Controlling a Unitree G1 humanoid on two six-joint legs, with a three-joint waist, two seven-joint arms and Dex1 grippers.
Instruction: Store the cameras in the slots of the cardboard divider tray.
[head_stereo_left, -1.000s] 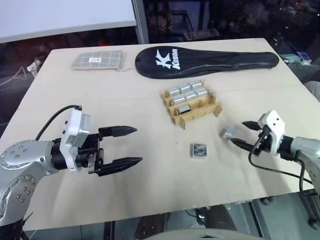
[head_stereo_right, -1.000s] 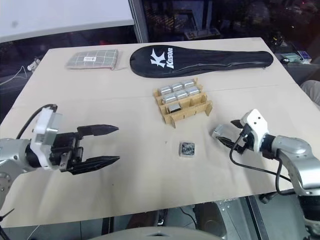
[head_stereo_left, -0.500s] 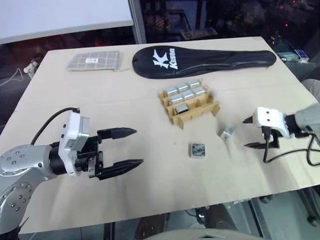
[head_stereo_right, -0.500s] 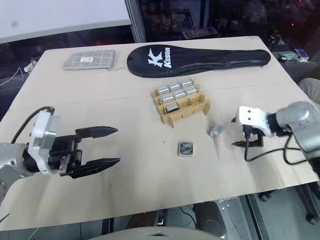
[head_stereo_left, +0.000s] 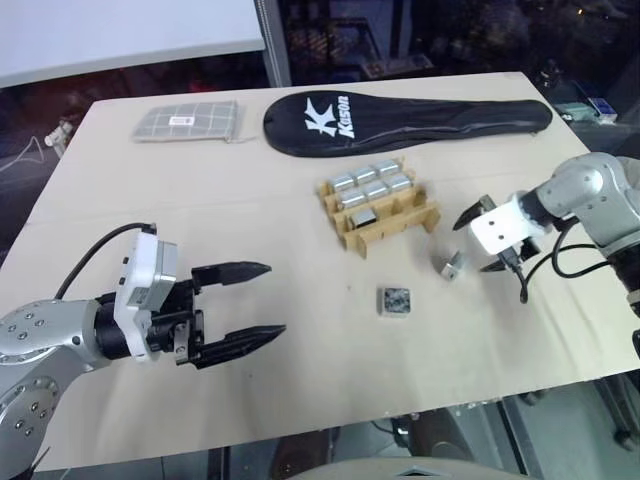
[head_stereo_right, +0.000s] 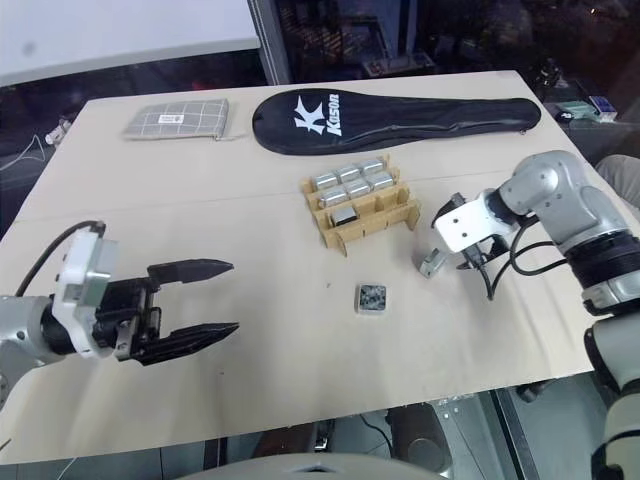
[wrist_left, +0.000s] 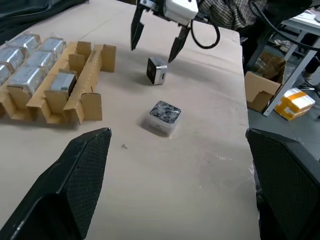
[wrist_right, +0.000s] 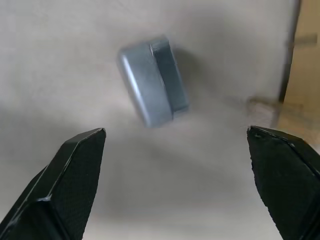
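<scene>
Silver-grey camera (head_stereo_left: 451, 265) lies released on the table (head_stereo_left: 300, 380) beneath the right gripper (head_stereo_left: 479, 240), fingers spread, left gripper (head_stereo_left: 255, 303) likewise empty-handed, a regrasp likely.

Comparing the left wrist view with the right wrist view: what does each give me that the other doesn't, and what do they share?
Left wrist alone: the cameras in the cardboard tray's slots, a second loose camera lying flat, and the right gripper with fingers open above the tilted camera. Right wrist alone: a close look down on that tilted camera, untouched between its open fingers. Shared: the tilted camera, the tray's edge and the table.
</scene>
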